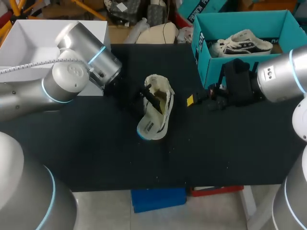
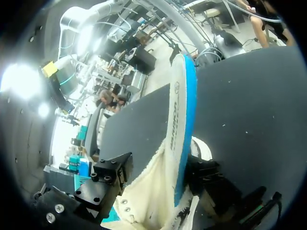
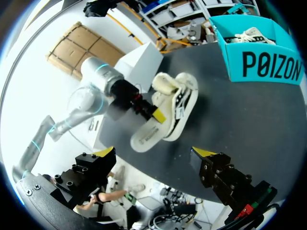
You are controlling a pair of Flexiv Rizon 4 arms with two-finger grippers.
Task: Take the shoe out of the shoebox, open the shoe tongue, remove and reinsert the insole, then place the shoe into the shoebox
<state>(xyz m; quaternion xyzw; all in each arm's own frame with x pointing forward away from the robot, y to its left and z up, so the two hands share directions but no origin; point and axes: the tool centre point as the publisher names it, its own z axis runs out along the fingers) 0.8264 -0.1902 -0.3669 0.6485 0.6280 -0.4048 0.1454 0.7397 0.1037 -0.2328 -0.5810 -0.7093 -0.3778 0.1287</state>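
Head view: a cream sneaker (image 1: pixel 156 115) lies on its side mid-surface (image 1: pixel 96 153), outside the teal shoebox (image 1: pixel 211 67), its soft upper pinched by the left hand (image 1: pixel 149 98), the right hand (image 1: pixel 196 98) spread empty nearby; it looks light and floppy, so the firmer sole edge seems the better hold.

Cloth, rubber, cardboard and metal on a matt black table (image 1: pixel 96 148).
The shoe (image 1: pixel 160 122) is of cream woven cloth with a smooth rubber sole; the shoebox (image 1: pixel 211 67) is matt teal cardboard; the left arm (image 1: pixel 72 76) is smooth grey metal.
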